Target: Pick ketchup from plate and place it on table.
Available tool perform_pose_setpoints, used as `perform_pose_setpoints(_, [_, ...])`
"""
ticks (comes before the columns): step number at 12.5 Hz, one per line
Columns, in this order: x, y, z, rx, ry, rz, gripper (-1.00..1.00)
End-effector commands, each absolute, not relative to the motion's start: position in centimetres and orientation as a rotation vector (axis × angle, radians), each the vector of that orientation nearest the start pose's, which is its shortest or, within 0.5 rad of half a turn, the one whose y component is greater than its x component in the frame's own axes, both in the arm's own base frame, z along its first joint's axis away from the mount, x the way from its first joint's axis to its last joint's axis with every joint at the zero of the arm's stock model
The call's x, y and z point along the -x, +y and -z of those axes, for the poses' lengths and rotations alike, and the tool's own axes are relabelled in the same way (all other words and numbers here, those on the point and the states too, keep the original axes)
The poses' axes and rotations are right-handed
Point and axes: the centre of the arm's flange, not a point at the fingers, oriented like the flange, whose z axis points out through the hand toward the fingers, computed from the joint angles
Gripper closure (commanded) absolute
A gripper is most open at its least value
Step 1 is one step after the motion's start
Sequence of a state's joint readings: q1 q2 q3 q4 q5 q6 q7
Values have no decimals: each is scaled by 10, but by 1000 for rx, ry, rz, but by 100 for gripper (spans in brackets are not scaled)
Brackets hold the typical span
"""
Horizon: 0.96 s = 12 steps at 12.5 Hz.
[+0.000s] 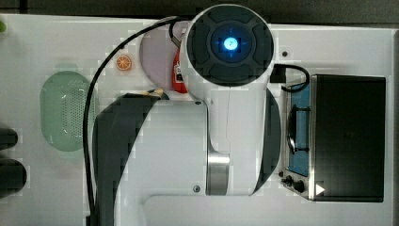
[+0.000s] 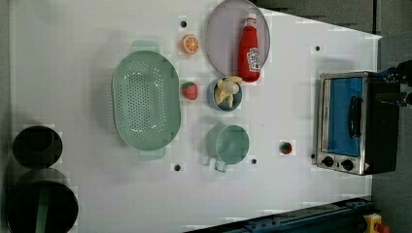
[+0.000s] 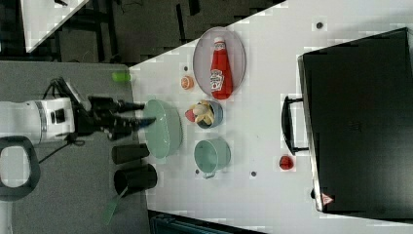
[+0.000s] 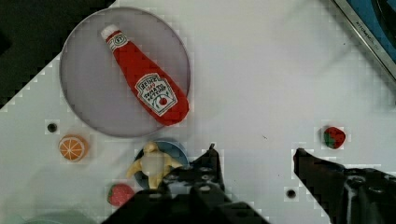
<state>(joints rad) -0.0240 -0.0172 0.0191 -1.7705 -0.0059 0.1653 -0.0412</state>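
Observation:
The ketchup (image 4: 147,81), a slim red bottle with a white cap and white label, lies flat across the round greyish-lilac plate (image 4: 88,98). The left view shows the ketchup (image 2: 249,48) on the plate (image 2: 221,34) at the white table's (image 2: 73,58) far edge. In the right view the ketchup (image 3: 220,68) rests on the plate (image 3: 202,58). My gripper (image 4: 256,156) is open with nothing between its dark fingers (image 4: 210,161). It hangs well above the table, apart from the bottle. In the right view the gripper (image 3: 148,112) also stands open. The arm hides most of the ketchup (image 1: 178,75) in the top view.
Beside the plate are an orange slice (image 2: 190,44), a blue bowl (image 2: 226,93) holding a yellowish item, and a strawberry (image 2: 189,90). A pale-green perforated basket (image 2: 145,99), a green cup (image 2: 231,144), another strawberry (image 2: 286,147) and a toaster oven (image 2: 354,121) also stand on the table.

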Motion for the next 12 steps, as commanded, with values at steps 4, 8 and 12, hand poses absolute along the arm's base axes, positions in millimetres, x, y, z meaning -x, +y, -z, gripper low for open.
perform_pose_setpoints(4, [-499, 4, -615, 2897, 1290, -96, -100])
perform_pose_setpoints(8, [-533, 17, -562, 2997, 1051, -197, -100])
perform_pose_setpoints(12, [-576, 32, -483, 3079, 678, -267, -100])
